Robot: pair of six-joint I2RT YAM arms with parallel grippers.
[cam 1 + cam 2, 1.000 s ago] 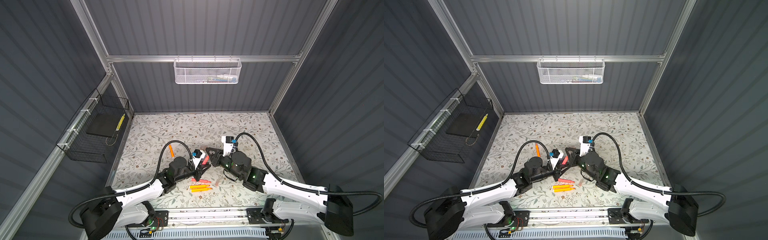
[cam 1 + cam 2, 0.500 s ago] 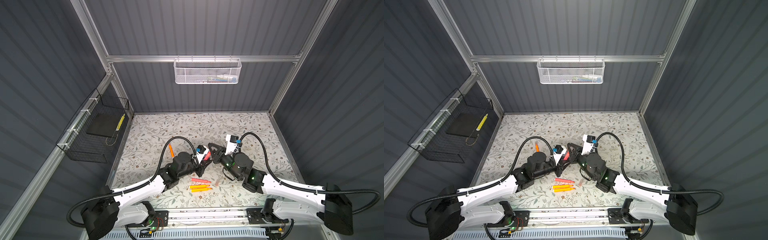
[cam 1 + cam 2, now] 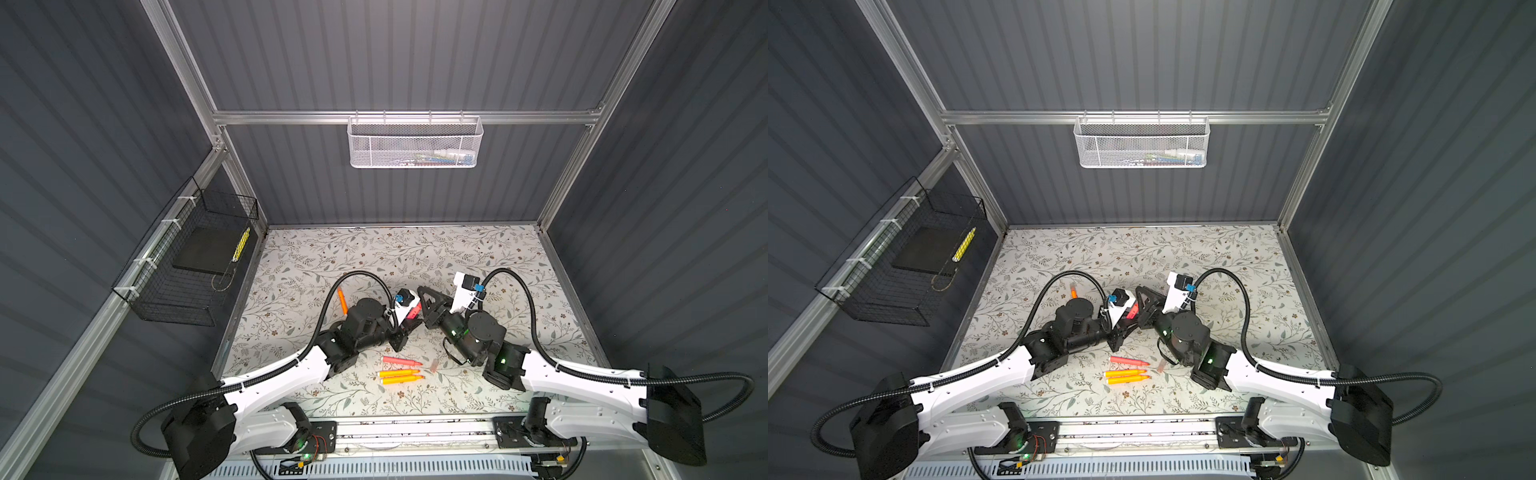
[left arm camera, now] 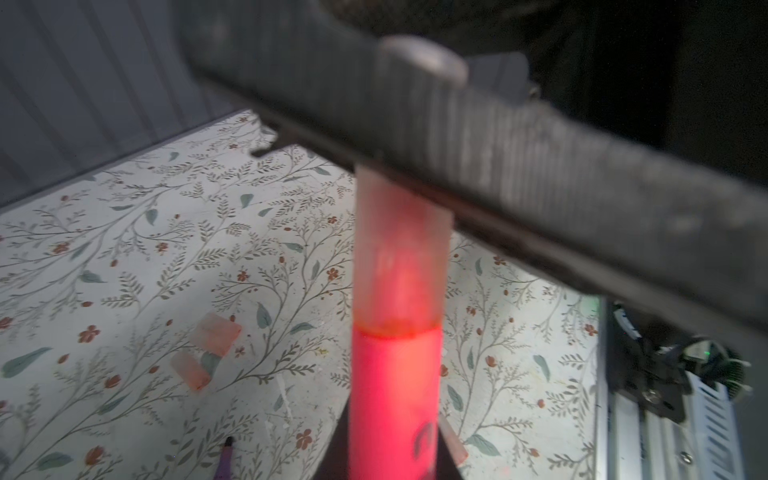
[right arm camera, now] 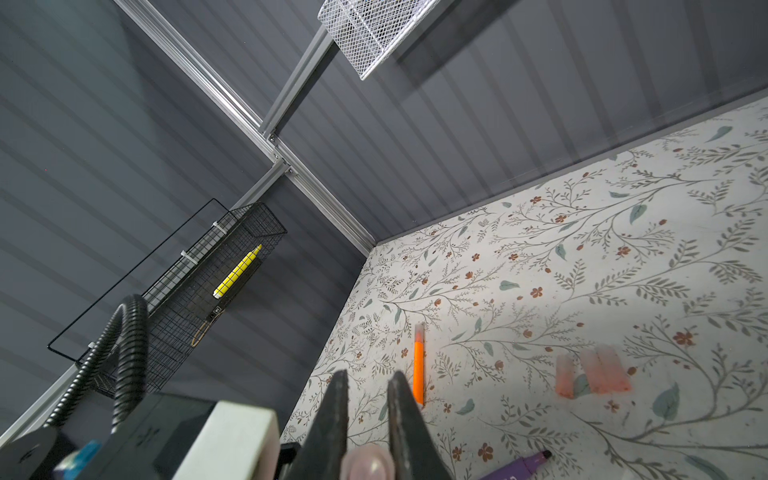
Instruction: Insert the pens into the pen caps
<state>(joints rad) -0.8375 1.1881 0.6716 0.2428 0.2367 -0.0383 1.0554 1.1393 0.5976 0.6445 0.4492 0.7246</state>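
Pink first. Grips the pink pen (image 4: 392, 395) tight in the left gripper (image 3: 411, 320), up off the table (image 3: 478, 257), at the middle of both top views. Has a see-through cap (image 4: 401, 257) over its tip, down to a line on the pink part, so looks pushed on, or nearly. Pinches the far end of that cap in the right gripper (image 5: 368, 382), squeezed shut on it. Counts one orange pen (image 3: 342, 301), left of the middle, as done: wears a cap on its end in the right wrist view. Leaves four to do: another pink one (image 3: 401, 360) and two orange ones (image 3: 399, 372) in a row at the lower middle, plus a purple pen (image 5: 515, 467) at the bottom of the right wrist view. Shows loose caps (image 5: 594, 372) lying close by for them.
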